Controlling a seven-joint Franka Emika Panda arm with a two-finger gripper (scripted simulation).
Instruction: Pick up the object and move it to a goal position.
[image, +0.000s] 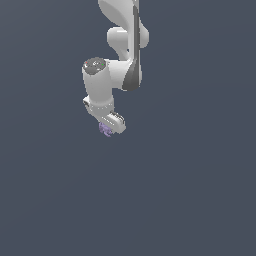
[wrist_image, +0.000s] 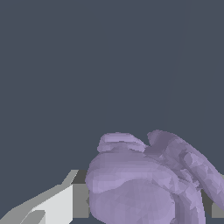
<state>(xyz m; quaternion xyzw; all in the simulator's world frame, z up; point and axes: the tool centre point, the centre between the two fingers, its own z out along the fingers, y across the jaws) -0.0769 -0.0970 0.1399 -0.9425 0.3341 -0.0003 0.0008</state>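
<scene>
I am looking at the object (image: 105, 129), a tiny lumpy lavender thing, sitting right at the tip of the tool (image: 108, 128). In the wrist view the object (wrist_image: 144, 183) is filling the near field as a rounded body with a curved, ridged limb arching over one side. I am judging it to be light, being so much smaller than the tool, and rigid, since its bumps are showing no squashing where the fingers meet it. The irregular shape is making me wary: a hold across the limb could let it twist or slip, so the broad rounded body looks like the better place to grip.

One white finger (wrist_image: 52, 205) is lying close against the body's flank, and a sliver of the other is showing past the limb on the far side, so I am reading the tool as closed around the object with the body between the two fingers. In the exterior view the object is peeking out from under the tool on the exterior view's left. No table edge or goal marker is showing; the background is plain dark grey, so I cannot tell whether the object is lifted clear.
</scene>
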